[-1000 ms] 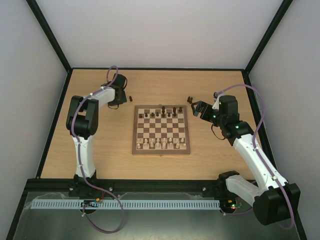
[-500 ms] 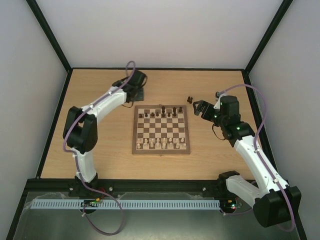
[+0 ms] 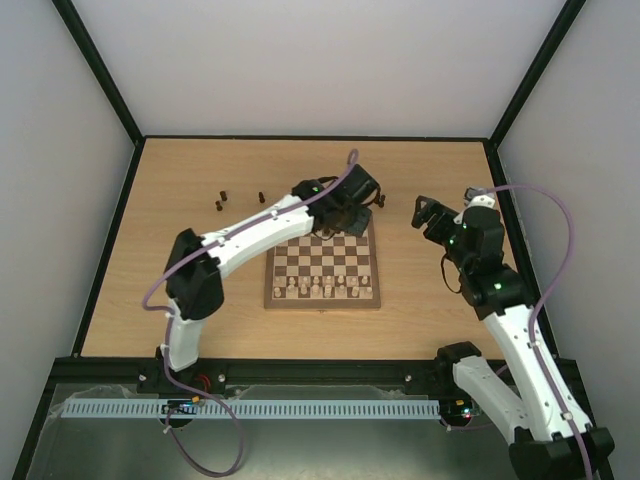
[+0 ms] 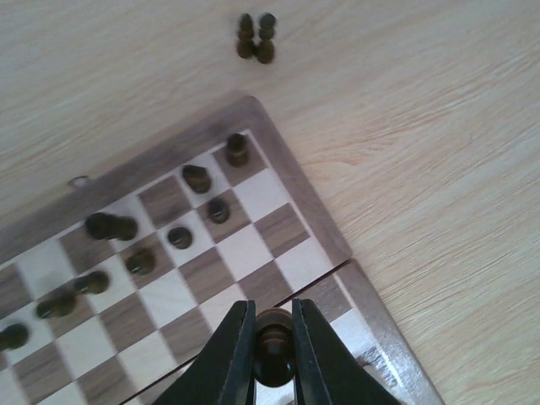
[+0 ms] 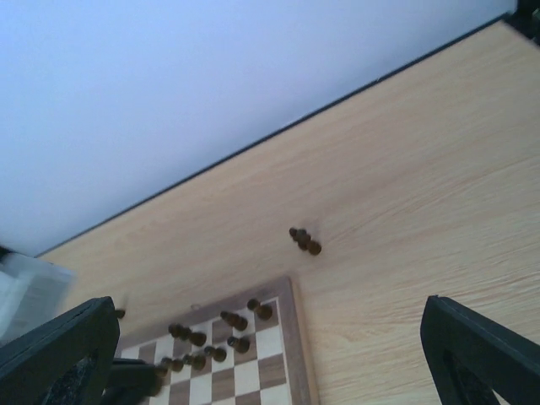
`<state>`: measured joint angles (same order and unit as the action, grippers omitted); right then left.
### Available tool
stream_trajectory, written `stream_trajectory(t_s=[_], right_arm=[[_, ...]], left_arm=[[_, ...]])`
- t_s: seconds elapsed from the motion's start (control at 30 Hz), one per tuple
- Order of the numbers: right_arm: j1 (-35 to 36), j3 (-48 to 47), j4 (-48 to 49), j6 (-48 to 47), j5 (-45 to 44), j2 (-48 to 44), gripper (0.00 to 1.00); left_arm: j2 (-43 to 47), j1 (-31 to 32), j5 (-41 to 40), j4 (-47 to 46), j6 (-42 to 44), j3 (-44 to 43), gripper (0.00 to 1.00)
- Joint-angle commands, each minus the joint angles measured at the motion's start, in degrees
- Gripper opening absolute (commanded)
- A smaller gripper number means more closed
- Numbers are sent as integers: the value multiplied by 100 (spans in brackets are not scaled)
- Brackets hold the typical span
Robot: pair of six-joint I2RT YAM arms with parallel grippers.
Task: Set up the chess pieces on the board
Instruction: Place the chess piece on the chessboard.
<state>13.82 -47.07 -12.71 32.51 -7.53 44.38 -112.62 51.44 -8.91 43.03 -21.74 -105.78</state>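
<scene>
wooden desk [image 3: 200, 300] carries the board [image 3: 322, 262], over whose far rows the left gripper [image 4: 272, 325] pinches a dark piece [image 4: 274, 350] while the right gripper [image 3: 424, 213] hangs spread and empty beside it; lowering off-centre could topple the close-set pieces [image 4: 180, 238].

1. The square wooden chessboard with checkered squares and a brown border [image 3: 322, 304] is lying at the middle of the light wooden table [image 3: 200, 280].
2. Tiny dark brown wooden chess pieces [image 4: 196, 179] are standing on the board's far rows, and small pale cream wooden pieces [image 3: 320, 288] are standing on its near rows.
3. A small cluster of dark pieces [image 4: 256, 38] is sitting on the table just beyond the board's far right corner.
4. A few stray dark pieces [image 3: 219, 205] are sitting on the table well left of the board's far left corner.
5. The left gripper [image 4: 272, 325] is hovering above the board near its right edge, clamping one held dark piece [image 4: 274, 354] between its fingers.
6. The right gripper [image 3: 420, 212], fingers spread wide, is hanging to the right of the board's far right corner.
</scene>
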Motion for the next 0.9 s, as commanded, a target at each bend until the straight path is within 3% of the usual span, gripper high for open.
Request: stream_trajectory(t_s=[0.0, 0.33, 0.87], right_arm=[[-24, 54, -162, 64, -645, -321, 99], [-27, 16, -153, 40, -389, -134, 99], [-35, 39, -83, 27, -114, 86, 98]], left_arm=[[-771, 209, 275, 406, 161, -641, 11], [-2289, 195, 188, 735, 375, -2205, 12], [-2728, -204, 56, 416, 477, -2251, 12]])
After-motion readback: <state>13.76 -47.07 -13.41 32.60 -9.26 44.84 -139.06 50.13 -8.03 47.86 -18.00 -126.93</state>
